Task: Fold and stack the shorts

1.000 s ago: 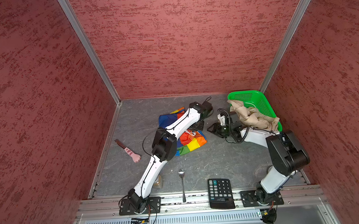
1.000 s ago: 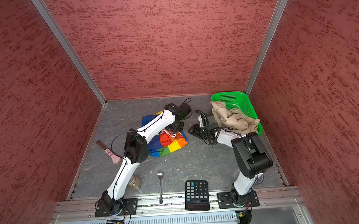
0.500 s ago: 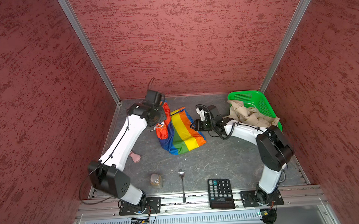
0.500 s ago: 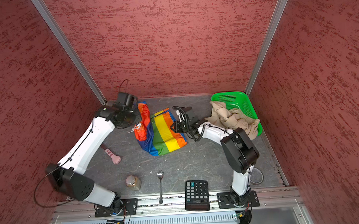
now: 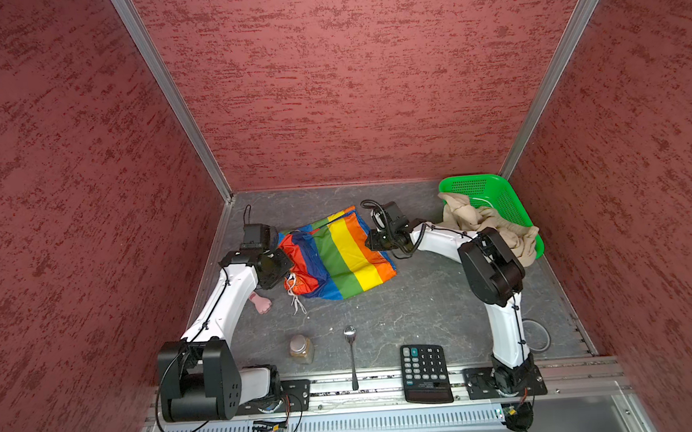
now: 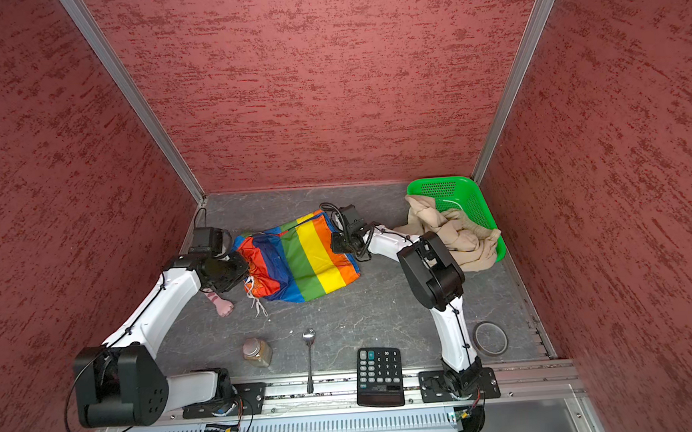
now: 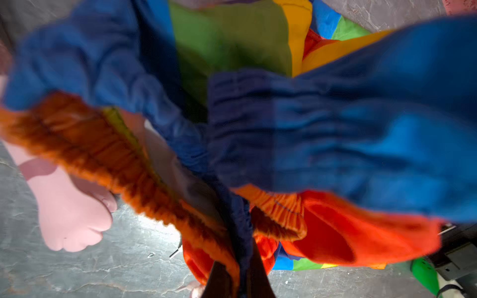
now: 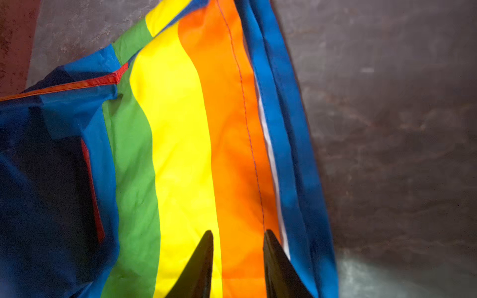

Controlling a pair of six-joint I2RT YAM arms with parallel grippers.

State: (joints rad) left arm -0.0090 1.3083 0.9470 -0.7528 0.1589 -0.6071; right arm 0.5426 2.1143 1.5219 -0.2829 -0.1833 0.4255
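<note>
Toward the 12 o'clock half of the grey table [image 5: 404, 304], taking the back wall as 12 in both top views, the rainbow shorts [image 5: 339, 259] [image 6: 298, 266] lie partly spread, their stripes running roughly from 12 to 6. The gathered waistband is bunched at their 9 o'clock edge, and the white drawstring [image 5: 298, 303] trails off toward 7 o'clock.

The left gripper [image 7: 238, 271] meets the shorts at that 9 o'clock edge. In the left wrist view its fingers [image 7: 219, 281] are clamped together on a fold of blue and orange waistband, which is lifted off the table. The right gripper [image 8: 239, 232] sits at the 3 o'clock edge of the same shorts. In the right wrist view its fingers [image 8: 204, 258] stand apart over the yellow and orange stripes with a clear gap between them – nothing is pinched, though I cannot tell whether the tips touch the cloth.

At 2 o'clock the beige shorts [image 5: 486, 224] sit crumpled, half in the green basket [image 5: 501, 202] and spilling over its rim – well apart from the rainbow pair.

A pink foot-shaped piece [image 5: 262, 303] lies just beside the left arm at 9 o'clock. Along the 6 o'clock edge stand a jar [image 5: 301, 348], a spoon [image 5: 351, 350] and a calculator [image 5: 425, 372], with a tape roll [image 5: 536, 335] at 4 o'clock.
</note>
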